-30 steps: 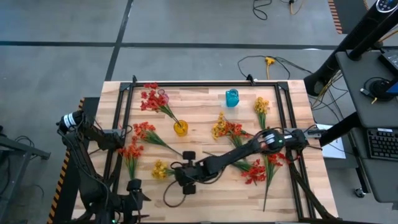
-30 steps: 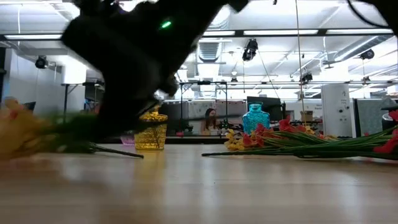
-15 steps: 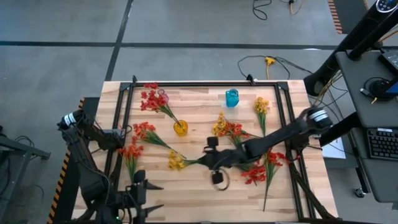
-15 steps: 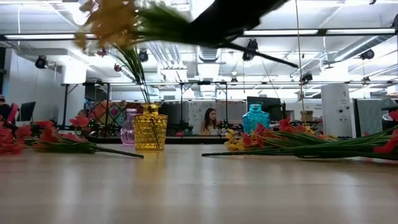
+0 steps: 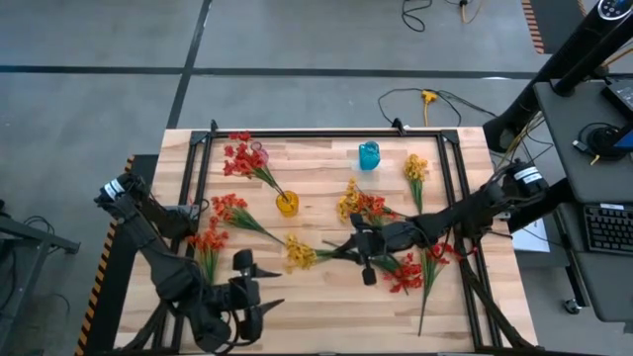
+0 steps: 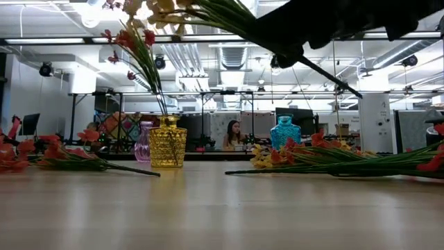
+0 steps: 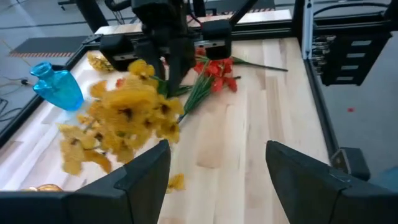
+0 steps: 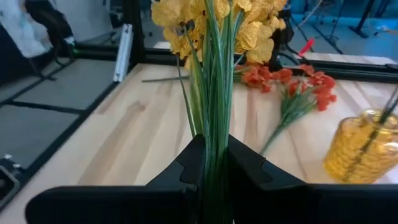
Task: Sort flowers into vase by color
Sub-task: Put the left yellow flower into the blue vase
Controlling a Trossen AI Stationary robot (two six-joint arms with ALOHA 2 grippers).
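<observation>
My right gripper (image 5: 358,249) hangs above the table's middle, shut on a yellow sprig (image 5: 300,254) whose blossoms (image 8: 217,18) point toward the table's left. In the low view the sprig (image 6: 159,8) is high above the tabletop. My left gripper (image 5: 253,299) is open over the near-left part of the table, apart from everything. A yellow vase (image 5: 287,205) stands upright with a red sprig (image 5: 242,158) stuck in it. A blue vase (image 5: 368,155) stands near the far edge. Other red sprigs (image 5: 229,209) and a yellow one (image 5: 415,168) lie flat on the wood. My right gripper pinches the yellow sprig's bundle of green stems (image 8: 211,140) between its two fingers, below the blossoms. It reaches in roughly level from the table's right, and the stems run along the fingers. The sprig is lifted clear, blossoms uppermost, and its stem end (image 6: 347,88) trails out behind.
A black frame (image 5: 326,133) runs around the tabletop. A mixed red and yellow bunch (image 5: 361,206) and red sprigs (image 5: 406,275) lie under and beside my right arm. A pink vase (image 6: 142,149) stands behind the yellow one (image 6: 168,142). A person (image 6: 232,133) sits beyond the table.
My right gripper has risen from the near-left part of the table and moved toward the right, carrying the yellow sprig up off the wood. My left arm has swung in over the near-left corner, its gripper moving toward the right.
</observation>
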